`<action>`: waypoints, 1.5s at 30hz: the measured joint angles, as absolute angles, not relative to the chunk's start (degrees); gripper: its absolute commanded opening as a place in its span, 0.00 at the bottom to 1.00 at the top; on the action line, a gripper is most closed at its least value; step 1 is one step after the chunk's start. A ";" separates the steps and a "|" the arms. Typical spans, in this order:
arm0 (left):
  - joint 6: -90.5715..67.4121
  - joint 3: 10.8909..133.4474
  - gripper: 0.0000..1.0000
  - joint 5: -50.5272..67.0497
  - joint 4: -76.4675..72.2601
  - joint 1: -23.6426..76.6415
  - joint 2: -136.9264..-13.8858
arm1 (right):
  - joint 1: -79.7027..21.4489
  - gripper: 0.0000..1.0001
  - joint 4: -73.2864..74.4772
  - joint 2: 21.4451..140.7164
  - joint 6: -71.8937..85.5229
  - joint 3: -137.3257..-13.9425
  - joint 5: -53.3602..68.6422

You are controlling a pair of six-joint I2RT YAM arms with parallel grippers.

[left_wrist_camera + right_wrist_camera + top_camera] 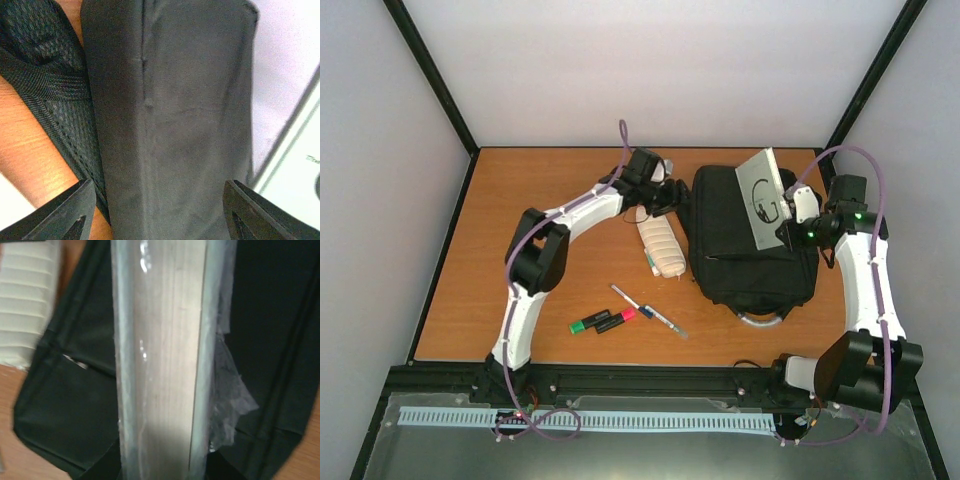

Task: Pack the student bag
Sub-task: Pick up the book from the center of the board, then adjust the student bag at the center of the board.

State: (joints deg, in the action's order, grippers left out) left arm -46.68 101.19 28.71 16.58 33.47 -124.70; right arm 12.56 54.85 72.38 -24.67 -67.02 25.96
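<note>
The right gripper (790, 212) clamps a tilted, plastic-wrapped grey book (765, 195), with the student bag (745, 265) lying below it. The left gripper (157, 187) has its fingers spread wide, with the bag's black fabric between them.

The student bag (180, 115) fills the middle of the view, a dark, smooth fabric face with a seam running down its left part. Against its left side lies a black mesh shoulder strap (55, 100), resting on the orange wooden table (30, 160). The left gripper (157, 212) has its two black fingers (65, 215) spread wide at the near edge, the bag's fabric showing between them. To the right is a pale wall (285, 60) and a white surface (295, 175) bearing blurred, unreadable print.
</note>
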 measured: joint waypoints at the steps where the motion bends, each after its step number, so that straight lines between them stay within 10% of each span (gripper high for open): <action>1: -46.30 103.28 0.72 28.25 18.20 33.93 -126.65 | 12.56 0.03 54.92 72.47 -25.85 -67.00 23.86; 17: -44.95 121.84 0.44 25.96 28.47 35.88 -143.11 | 12.25 0.11 62.13 82.91 -34.65 -73.84 11.62; 25: -45.34 126.43 0.02 27.49 28.34 35.97 -145.84 | 11.46 0.03 61.08 83.83 -35.03 -72.29 11.49; 45: -53.80 96.68 0.05 21.15 11.73 30.85 -130.34 | 25.02 0.03 62.63 80.73 -28.86 -79.70 19.35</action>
